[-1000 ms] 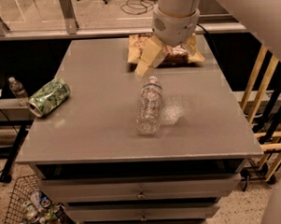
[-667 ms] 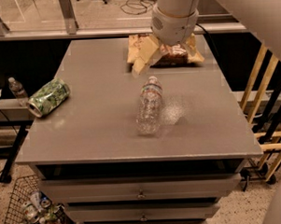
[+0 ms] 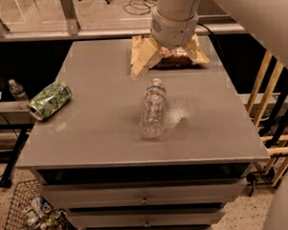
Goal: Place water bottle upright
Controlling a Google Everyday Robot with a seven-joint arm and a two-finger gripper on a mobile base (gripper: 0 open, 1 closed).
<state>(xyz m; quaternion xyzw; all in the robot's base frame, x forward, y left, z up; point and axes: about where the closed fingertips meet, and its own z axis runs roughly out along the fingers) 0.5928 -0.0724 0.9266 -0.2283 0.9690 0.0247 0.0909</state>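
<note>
The water bottle (image 3: 152, 111) lies on its side in the middle of the grey table (image 3: 96, 128). It is clear ribbed plastic, and its white cap and label band point toward the far edge. My gripper (image 3: 170, 58) hangs above the far part of the table, just beyond the bottle's cap. Its two tan fingers (image 3: 142, 60) are spread wide apart and hold nothing. They stand either side of a brown snack bag (image 3: 172, 58) lying on the table.
A green leaf-patterned can (image 3: 49, 100) lies on its side at the table's left edge. A small clear bottle (image 3: 17, 91) stands on a lower shelf to the left. Wooden racks (image 3: 274, 130) stand at the right, and a wire basket (image 3: 28, 213) sits on the floor at the lower left.
The gripper has barely moved. The bottle and can have not moved.
</note>
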